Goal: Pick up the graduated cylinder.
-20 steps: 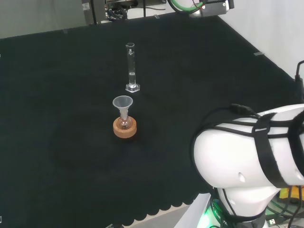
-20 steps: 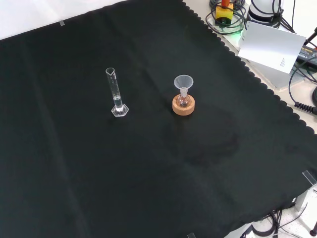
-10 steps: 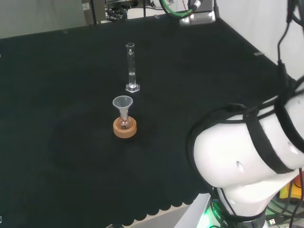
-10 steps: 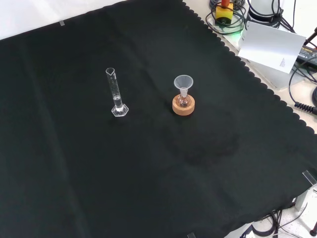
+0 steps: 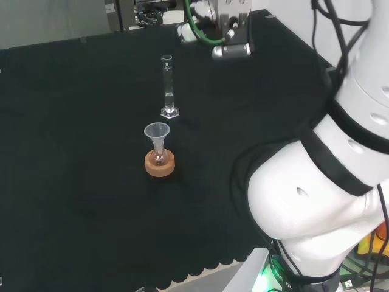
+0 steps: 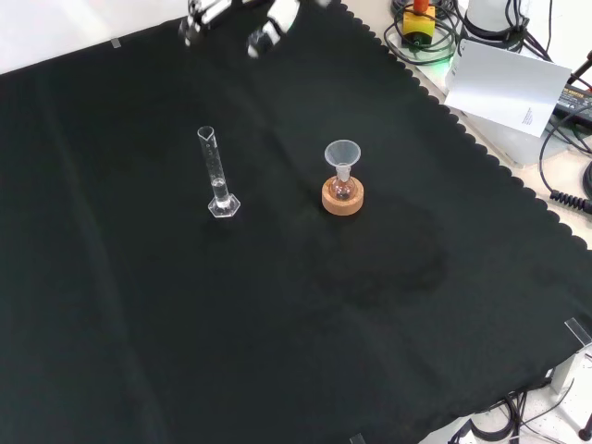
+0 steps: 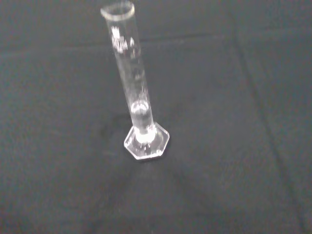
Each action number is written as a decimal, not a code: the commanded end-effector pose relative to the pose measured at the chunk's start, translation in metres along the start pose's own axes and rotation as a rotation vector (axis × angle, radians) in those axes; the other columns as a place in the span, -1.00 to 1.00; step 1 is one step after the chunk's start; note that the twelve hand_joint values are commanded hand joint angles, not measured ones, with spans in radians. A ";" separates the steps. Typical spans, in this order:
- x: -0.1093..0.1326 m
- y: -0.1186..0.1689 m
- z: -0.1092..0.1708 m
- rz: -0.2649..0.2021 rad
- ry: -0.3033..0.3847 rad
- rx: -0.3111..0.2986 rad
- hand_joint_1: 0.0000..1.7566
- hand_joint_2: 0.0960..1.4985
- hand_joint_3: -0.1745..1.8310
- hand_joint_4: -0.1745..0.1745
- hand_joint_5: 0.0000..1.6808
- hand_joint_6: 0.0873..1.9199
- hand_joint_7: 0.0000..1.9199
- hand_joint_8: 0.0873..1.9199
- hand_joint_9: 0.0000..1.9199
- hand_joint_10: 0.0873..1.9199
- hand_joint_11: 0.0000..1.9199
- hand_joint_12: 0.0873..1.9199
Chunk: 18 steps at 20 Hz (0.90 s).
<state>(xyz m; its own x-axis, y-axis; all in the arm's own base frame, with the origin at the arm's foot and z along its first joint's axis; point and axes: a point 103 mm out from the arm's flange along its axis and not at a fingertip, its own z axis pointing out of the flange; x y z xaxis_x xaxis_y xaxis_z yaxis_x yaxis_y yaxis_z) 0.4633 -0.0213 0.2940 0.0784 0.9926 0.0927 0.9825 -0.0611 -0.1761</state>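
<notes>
The graduated cylinder (image 5: pixel 167 85) is a tall, thin clear tube on a six-sided foot, standing upright on the black cloth. In the front view the cylinder (image 6: pixel 217 171) stands left of centre. The hand (image 6: pixel 268 28) comes in blurred at that view's top edge, well above and beyond the cylinder and touching nothing. How its digits stand is not plain. In the wrist view the cylinder (image 7: pixel 134 92) is close and central, free on all sides.
A small round flask with a clear funnel (image 5: pixel 157 131) in its neck sits on a cork ring (image 5: pixel 160 164), nearer the arm's base than the cylinder. In the front view the cork ring (image 6: pixel 342 196) is right of the cylinder. The arm's white links (image 5: pixel 316 201) stand at the head view's right.
The arm has swung down and forward over the bench, and the hand has come into the front view's top edge. Cylinder, flask and funnel have not moved.
</notes>
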 end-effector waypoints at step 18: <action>-0.031 0.094 0.101 -0.161 0.302 -0.120 -0.23 0.14 -0.56 -0.30 -0.62 -1.00 -0.80 -0.37 -0.57 -0.39 -0.73 0.38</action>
<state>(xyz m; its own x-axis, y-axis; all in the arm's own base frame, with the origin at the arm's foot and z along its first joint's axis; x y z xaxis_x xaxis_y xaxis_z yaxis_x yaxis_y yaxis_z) 0.5171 -0.0220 0.2015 -0.0385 0.9517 0.3045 0.9928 0.0709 -0.0961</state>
